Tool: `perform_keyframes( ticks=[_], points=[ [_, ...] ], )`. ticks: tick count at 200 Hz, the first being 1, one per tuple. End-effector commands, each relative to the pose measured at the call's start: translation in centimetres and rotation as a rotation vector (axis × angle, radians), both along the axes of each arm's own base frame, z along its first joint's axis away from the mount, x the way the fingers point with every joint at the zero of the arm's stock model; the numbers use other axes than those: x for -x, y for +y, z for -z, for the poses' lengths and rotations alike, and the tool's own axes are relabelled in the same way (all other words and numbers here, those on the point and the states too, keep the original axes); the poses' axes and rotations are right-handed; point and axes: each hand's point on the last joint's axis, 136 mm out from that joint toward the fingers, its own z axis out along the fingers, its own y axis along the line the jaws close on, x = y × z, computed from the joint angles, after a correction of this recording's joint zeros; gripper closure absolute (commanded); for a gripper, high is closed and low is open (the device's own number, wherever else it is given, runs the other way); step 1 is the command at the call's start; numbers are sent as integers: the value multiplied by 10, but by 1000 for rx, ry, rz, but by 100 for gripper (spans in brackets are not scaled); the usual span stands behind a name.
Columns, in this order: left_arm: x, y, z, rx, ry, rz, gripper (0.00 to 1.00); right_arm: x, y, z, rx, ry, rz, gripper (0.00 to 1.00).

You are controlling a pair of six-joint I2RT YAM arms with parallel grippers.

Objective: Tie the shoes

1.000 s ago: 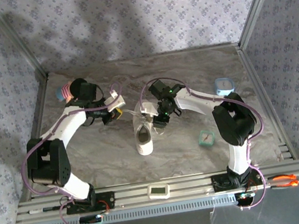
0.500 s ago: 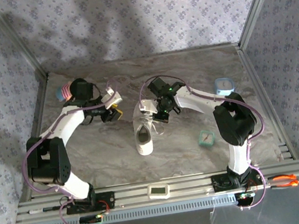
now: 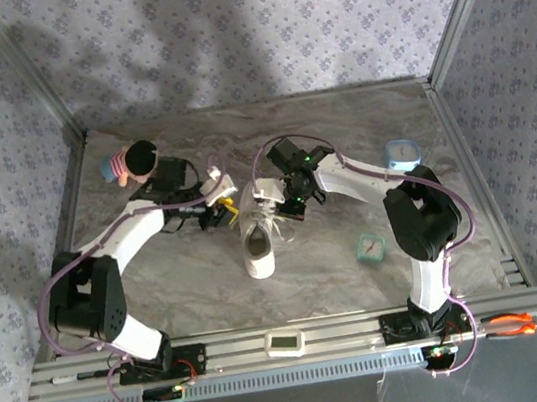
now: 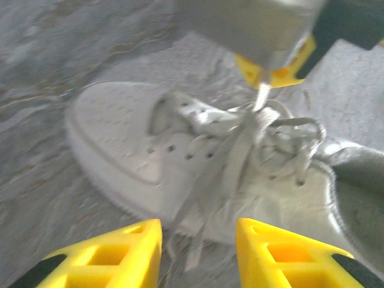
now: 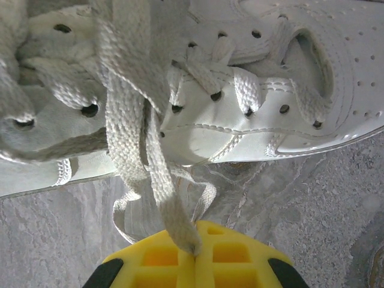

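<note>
Both arms bend inward from the near edge, elbows out. The left tool (image 4: 199, 240) hangs with its fingers apart; the right tool (image 5: 195, 255) is pinched tight on a lace (image 5: 157, 186).

Robot test cell in a lab: a boxed-in bench.
A slotted aluminium rail (image 3: 220, 350) carries the left arm's base (image 3: 157, 367), the right arm's base (image 3: 424, 324) and a small display unit (image 3: 284, 343). Beyond the rail lies a marble-patterned table top (image 3: 318, 123), walled by floral-papered panels (image 3: 253, 31) in metal posts (image 3: 457, 6). Orange-handled pliers (image 3: 514, 324) lie at the rail's right end.
</note>
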Motion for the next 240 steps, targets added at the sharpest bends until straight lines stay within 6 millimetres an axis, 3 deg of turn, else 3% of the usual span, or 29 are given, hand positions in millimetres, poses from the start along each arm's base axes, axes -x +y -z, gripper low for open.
perform_keyframes(
  ticks=[1, 54, 150, 167, 192, 240],
  points=[
    [4, -12, 5, 26, 19, 57, 64, 2, 2, -5, -12, 25, 3, 100],
    [6, -17, 17, -6, 21, 125, 62, 3, 1, -2, -8, 30, 2, 100],
    [5, -31, 19, -9, 12, 185, 61, 4, 0, -2, -9, 30, 5, 100],
    [5, -32, 19, -15, 20, 198, 71, 4, 0, -2, -8, 28, 7, 100],
    [7, -28, 18, -39, 24, 204, 100, 4, -3, -4, -4, 25, 17, 100],
    [10, -5, 7, -54, -7, 145, 100, 10, -24, -10, -7, 23, 72, 100]
  ],
)
